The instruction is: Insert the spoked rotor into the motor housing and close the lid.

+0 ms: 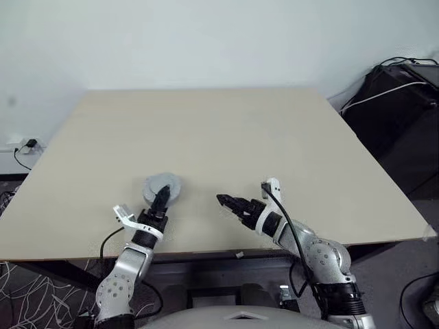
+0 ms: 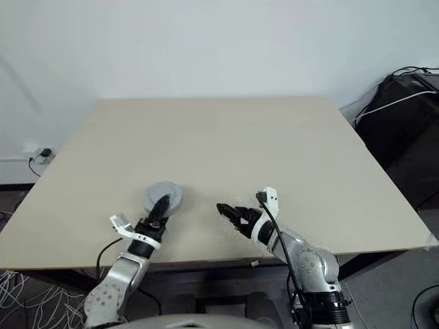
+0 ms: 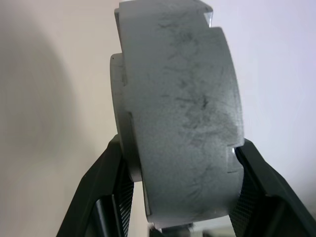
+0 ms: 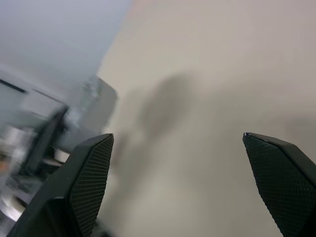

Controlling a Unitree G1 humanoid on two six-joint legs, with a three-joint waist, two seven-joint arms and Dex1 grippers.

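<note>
The left end effector (image 1: 162, 198) pinches a round grey metal part, the motor housing with its lid (image 1: 163, 187) on, near the table's front edge, left of the middle. In the left wrist view its two black fingers (image 3: 111, 173) press against opposite sides of the housing's thick, notched, scuffed grey rim (image 3: 182, 113), which stands between them edge-on. From the head views the housing looks like a flat silver-grey disc lying low over the table (image 1: 226, 137), with the black fingertips reaching in over its near side; whether it rests on the surface or is held just above it cannot be told. Whether the wheel sits inside the housing is hidden.

The right end effector (image 1: 230, 203) is spread wide and holds nothing. It sits near the front edge, about the middle of the table, pointing toward the left end effector and the housing but apart from them. In the right wrist view its two textured black fingers (image 4: 89, 177) stand far apart with bare table between them, and the housing and the left end effector appear blurred to one side.

The table is pale beige. Beyond its right edge stands a dark box (image 1: 405, 103) with cables (image 1: 384, 92) lying over it.
</note>
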